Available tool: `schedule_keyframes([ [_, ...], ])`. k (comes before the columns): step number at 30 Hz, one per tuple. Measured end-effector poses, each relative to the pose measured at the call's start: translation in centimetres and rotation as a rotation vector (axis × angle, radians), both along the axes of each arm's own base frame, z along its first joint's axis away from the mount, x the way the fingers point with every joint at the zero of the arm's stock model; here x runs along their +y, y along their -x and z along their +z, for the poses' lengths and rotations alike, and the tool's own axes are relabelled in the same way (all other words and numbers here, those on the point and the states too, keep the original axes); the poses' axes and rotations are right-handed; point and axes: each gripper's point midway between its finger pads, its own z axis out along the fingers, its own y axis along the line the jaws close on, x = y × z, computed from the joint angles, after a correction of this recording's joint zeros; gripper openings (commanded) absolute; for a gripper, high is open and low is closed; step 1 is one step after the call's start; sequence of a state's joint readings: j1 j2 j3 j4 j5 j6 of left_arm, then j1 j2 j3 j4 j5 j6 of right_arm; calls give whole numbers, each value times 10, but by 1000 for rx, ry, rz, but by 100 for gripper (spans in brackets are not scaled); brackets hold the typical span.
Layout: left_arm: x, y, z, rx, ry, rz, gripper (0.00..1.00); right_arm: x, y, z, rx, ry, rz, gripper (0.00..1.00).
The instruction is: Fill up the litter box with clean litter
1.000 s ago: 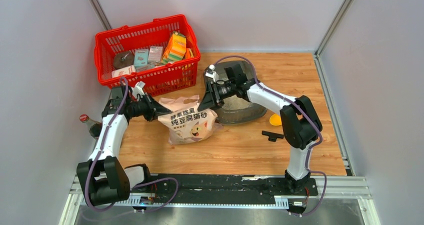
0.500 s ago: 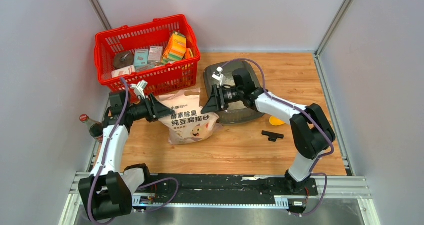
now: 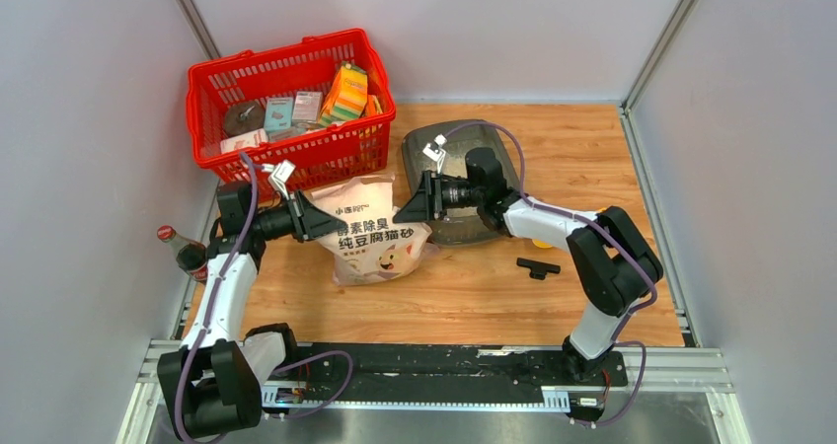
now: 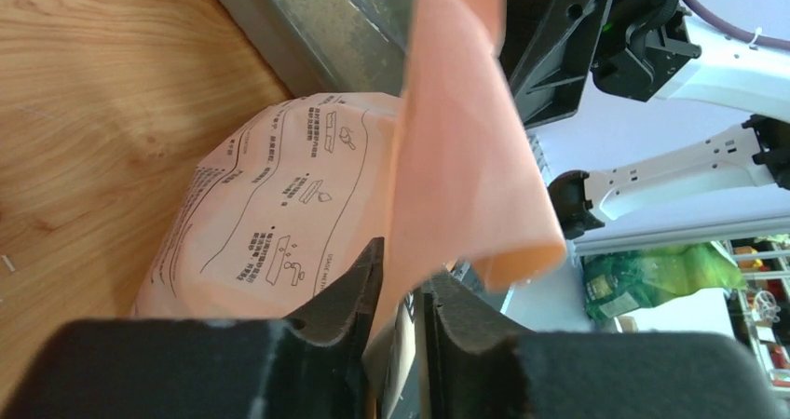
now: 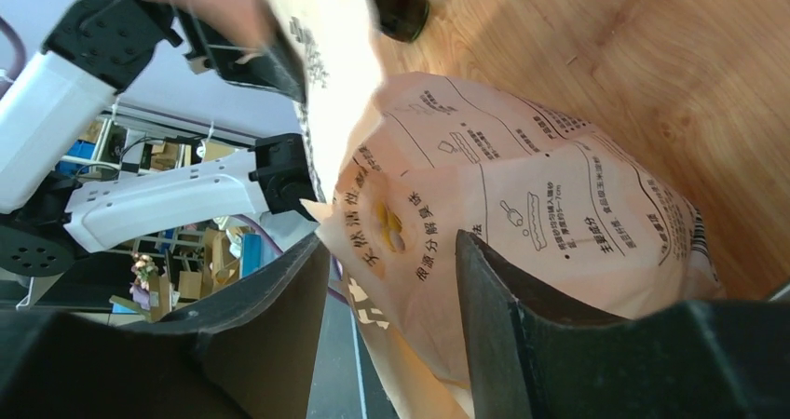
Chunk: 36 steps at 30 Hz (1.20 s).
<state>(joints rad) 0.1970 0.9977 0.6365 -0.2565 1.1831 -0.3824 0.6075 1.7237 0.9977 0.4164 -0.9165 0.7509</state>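
From the top external camera the whole layout is given: the litter box (image 3: pixel 511 158) is set on the wooden table (image 3: pixel 592 158) right of centre, just right of the red shopping basket (image 3: pixel 296 158), with the right arm stretched across it. The paper bag (image 3: pixel 380 242) printed with a cartoon cat is laid just in front of the box's near-left corner, and its right edge seems to overlap the rim. A cola bottle (image 3: pixel 183 250) is seen at the table's left edge. A yellow scoop (image 3: pixel 541 239), partly hidden by the right arm, and a small black T-shaped piece (image 3: pixel 538 265) are found right of the bag. The left gripper (image 3: pixel 341 225) is placed at the bag's upper left edge and the right gripper (image 3: pixel 400 212) at its upper right corner, but how the jaws stand cannot be read from this height. That is supplied by the wrist cameras. In the left wrist view the fingers (image 4: pixel 345 298) are set only narrowly apart and the bag's raised paper flap is passed through the gap. Whether the paper is actually pinched cannot be told. In the right wrist view the fingers (image 5: pixel 503 326) are held about halfway apart, and a bulging fold of the bag's top is seen between them. The bag's printed instruction panel is shown only in these two close views. The clean litter itself cannot be made out in any view.
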Motion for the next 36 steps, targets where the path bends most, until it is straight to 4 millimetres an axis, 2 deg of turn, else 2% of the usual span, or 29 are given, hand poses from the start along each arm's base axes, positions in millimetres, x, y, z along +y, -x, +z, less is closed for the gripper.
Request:
schedule_keyframes([
  [3,0,-1,-6,5,10,8,11,3,-1,5,-3,-22,0,46],
  [8,1,-8,-7,9,22,45,0,4,0,7,6,-34,6,57],
  [14,4,-17,-5,20,42,90,0,8,3,12,-17,-56,18,56],
  [17,4,-20,-5,30,51,99,0,13,7,12,-28,-64,30,51],
  [20,4,-21,-5,35,54,103,0,17,9,7,-22,-59,32,42],
  [21,4,-21,-5,35,54,104,0,17,8,5,-20,-58,28,35],
  [23,4,-21,-5,35,54,104,0,18,5,4,-14,-55,14,28],
  [26,4,-20,-6,37,52,102,0,16,3,0,0,-47,-10,4],
  [27,4,-20,-7,41,52,102,0,16,1,-1,9,-45,-17,0],
  [36,6,-20,-9,158,39,91,0,12,-9,0,128,-36,28,0],
])
